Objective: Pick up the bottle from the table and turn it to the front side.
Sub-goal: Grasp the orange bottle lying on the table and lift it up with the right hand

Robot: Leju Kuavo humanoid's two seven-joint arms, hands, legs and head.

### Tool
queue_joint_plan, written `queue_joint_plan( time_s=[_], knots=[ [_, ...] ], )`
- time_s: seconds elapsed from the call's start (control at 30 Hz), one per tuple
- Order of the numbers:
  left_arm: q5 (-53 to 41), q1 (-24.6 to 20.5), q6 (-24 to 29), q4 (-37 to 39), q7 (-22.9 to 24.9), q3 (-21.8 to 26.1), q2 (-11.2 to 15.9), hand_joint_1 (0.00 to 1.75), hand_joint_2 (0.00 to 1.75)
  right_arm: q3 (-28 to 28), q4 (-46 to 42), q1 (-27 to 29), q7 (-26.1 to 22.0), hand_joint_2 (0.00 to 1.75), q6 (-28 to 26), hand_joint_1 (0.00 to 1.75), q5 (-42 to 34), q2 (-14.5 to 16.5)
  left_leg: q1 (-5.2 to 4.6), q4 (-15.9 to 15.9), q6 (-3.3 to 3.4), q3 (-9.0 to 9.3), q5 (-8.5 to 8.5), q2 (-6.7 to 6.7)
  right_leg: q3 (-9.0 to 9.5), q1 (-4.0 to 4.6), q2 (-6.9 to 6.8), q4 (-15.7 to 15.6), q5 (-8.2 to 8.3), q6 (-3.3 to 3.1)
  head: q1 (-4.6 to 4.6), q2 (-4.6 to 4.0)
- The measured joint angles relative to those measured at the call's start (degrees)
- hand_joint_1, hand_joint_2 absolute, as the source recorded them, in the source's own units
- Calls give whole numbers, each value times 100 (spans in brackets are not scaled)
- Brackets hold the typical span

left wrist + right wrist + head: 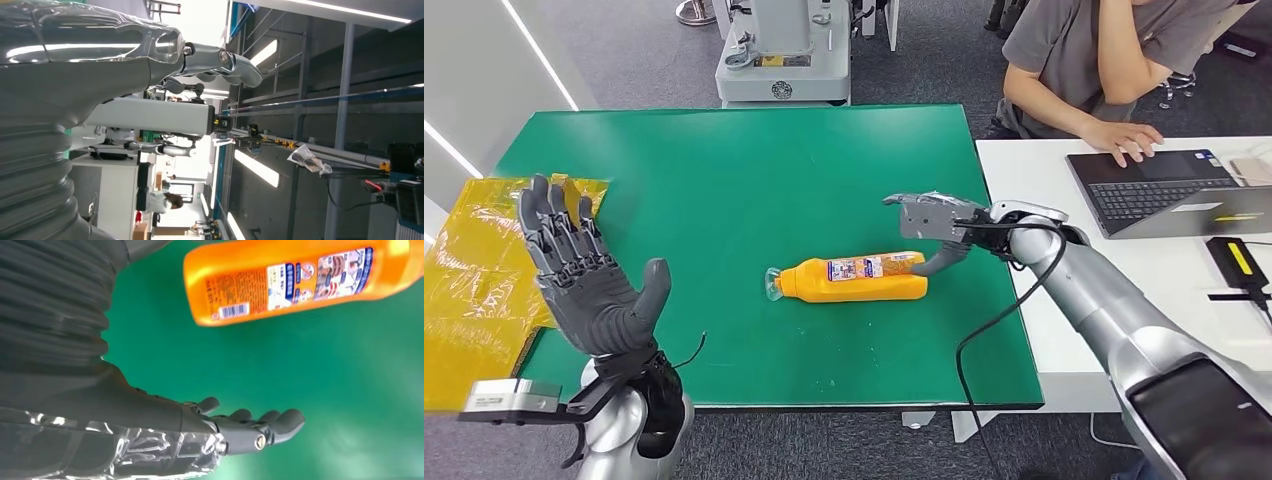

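The orange bottle [856, 279] lies on its side on the green desk [724, 180], label up. The right hand [944, 235] hovers just beside its base, fingers apart, holding nothing. The left hand [584, 275] is raised, spread wide, empty.

Silver arms, grey ribbed wrist covers, dark-fingered left robot hand [589, 275].

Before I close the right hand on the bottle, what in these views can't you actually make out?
- Right hand fingers: head view, hidden behind wrist bracket; touching the bottle or not, unclear.
- Bottle cap end: right wrist view, cut off by the frame edge.
- Label text: too small and blurred.
- Bottle's underside: against the green table.
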Motion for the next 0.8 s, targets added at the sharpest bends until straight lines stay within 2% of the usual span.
queue_joint_plan(
  time_s=[0.3,0.8],
  knots=[
    [-2,-56,38,12,1,-65,4,0,175,493,1048,-67,-113,175,-84,0,-160,310,1,0,0,0,0,-1,0,1,-3,0,0,0,-1,0],
    [7,-57,80,15,17,-157,15,0,175,769,1501,369,-224,175,-725,0,-165,348,0,1,0,1,0,0,-2,0,0,-2,-1,1,0,0]
  ],
)
